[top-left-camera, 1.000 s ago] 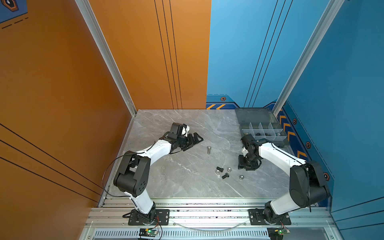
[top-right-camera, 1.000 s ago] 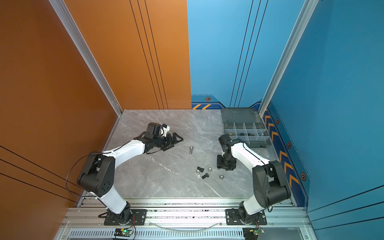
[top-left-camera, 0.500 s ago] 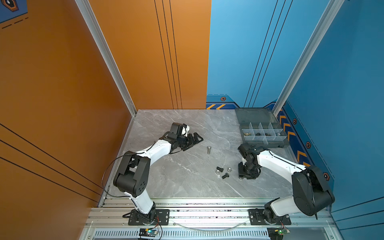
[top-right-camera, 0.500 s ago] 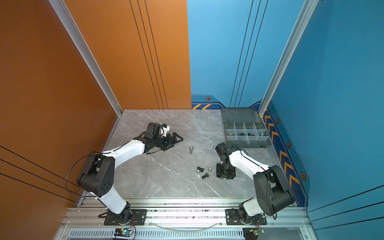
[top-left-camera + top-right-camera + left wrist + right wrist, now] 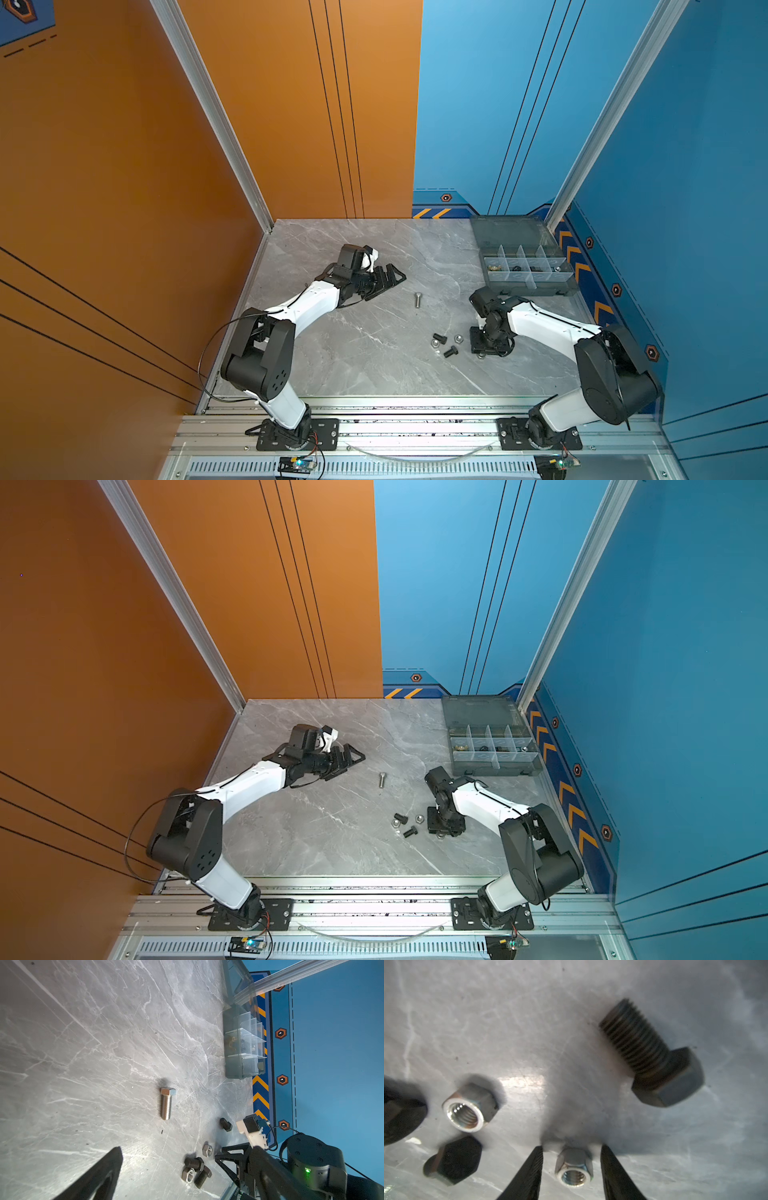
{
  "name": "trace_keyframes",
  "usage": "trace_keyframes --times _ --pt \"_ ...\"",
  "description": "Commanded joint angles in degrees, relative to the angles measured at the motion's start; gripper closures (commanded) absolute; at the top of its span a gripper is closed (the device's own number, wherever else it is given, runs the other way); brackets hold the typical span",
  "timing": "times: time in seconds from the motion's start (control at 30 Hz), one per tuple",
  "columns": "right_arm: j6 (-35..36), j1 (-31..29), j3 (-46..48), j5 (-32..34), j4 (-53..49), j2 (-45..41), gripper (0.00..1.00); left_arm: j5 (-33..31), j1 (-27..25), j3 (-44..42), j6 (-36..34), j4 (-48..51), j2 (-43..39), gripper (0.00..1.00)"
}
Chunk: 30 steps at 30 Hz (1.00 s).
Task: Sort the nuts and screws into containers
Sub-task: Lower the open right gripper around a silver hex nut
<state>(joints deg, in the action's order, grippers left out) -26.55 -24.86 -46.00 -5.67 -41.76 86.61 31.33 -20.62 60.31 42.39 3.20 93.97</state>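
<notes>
My right gripper [image 5: 571, 1148] is open and low over the table, its two black fingers [image 5: 529, 1174] on either side of a small silver nut [image 5: 574, 1167] without touching it. Close by lie another silver nut [image 5: 470, 1107], a black screw [image 5: 652, 1053] and a second black screw [image 5: 455, 1159]. In both top views this cluster [image 5: 444, 345] lies just left of the right gripper [image 5: 482, 353]. A longer silver screw [image 5: 418, 299] lies alone mid-table. The containers are compartments of the grey organiser box [image 5: 536, 289] at the back right, some holding parts. My left gripper [image 5: 397, 276] rests open and empty at the left.
The box lid [image 5: 509, 230] lies open flat toward the back wall. The blue side wall with chevron strip [image 5: 582, 270] runs close along the right of the box. The aluminium rail [image 5: 415, 415] borders the table's front edge.
The right gripper has moved from near the organiser box toward the table's front and come down around the silver nut. The left arm has moved only slightly.
</notes>
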Motion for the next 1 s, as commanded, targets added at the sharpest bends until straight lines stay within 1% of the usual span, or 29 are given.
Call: trace_keyframes --times 0.0,0.47,0.7,0.97 --pt "1.75 -0.36 1.19 1.87 -0.02 0.58 0.52 -1.01 0.41 -0.9 -1.11 0.75 -1.29 0.02" --pt "1.54 -0.63 3.43 1.15 -0.39 -1.01 0.54 -0.86 0.38 -0.9 -1.08 0.68 -0.98 0.02" --pt "1.6 -1.11 3.21 0.56 -0.87 -0.47 0.6 -0.92 0.33 -0.9 -1.08 0.75 -1.12 0.02" --pt "0.87 -2.28 3.44 -0.33 -1.48 -0.48 0.59 -0.74 0.4 -0.9 -1.24 0.76 -0.89 0.02"
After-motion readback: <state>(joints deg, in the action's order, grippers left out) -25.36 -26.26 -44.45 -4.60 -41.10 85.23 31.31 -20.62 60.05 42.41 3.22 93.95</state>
